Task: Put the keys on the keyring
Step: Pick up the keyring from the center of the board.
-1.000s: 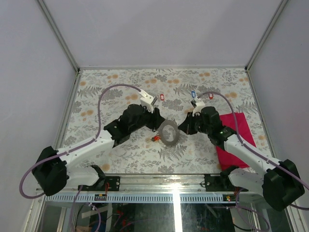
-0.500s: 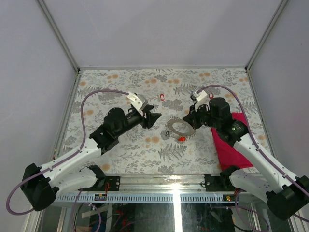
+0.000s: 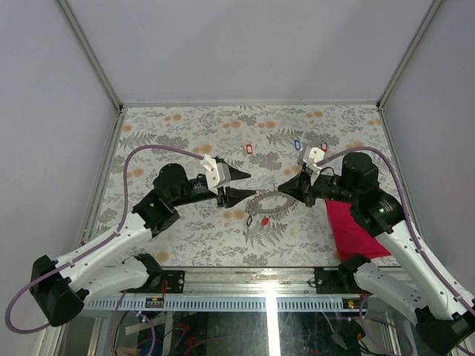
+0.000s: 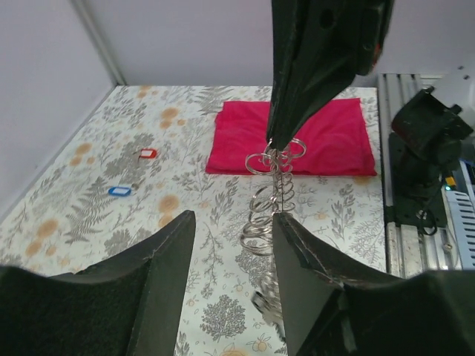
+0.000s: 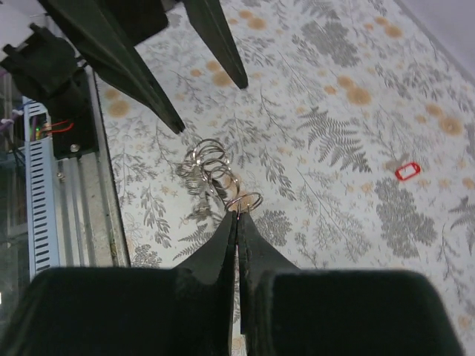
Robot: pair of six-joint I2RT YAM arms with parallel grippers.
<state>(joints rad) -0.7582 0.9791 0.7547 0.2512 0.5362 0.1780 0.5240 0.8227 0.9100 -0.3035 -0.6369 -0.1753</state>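
My right gripper [image 3: 286,188] is shut on one link of the keyring [image 3: 269,202], a floppy chain of small metal rings that hangs from its tips [image 5: 237,215] above the table. A black key [image 3: 250,220] and a red key [image 3: 265,220] show just under the ring; I cannot tell whether they hang on it. My left gripper [image 3: 252,184] is open and empty, level with the ring's left end, and the chain [image 4: 269,204] shows between its fingers [image 4: 156,289]. Loose keys lie farther back: a red one [image 3: 249,148], a blue one [image 3: 297,144], another red one [image 3: 323,147].
A red cloth [image 3: 358,222] lies flat at the right, under my right arm, and also shows in the left wrist view [image 4: 297,137]. The metal frame rail [image 3: 267,280] runs along the near edge. The enclosure walls [image 3: 96,178] close the sides.
My right gripper has lifted the keyring off the table and now holds it dangling. My left gripper has let go, risen, turned, and stands open beside the ring.
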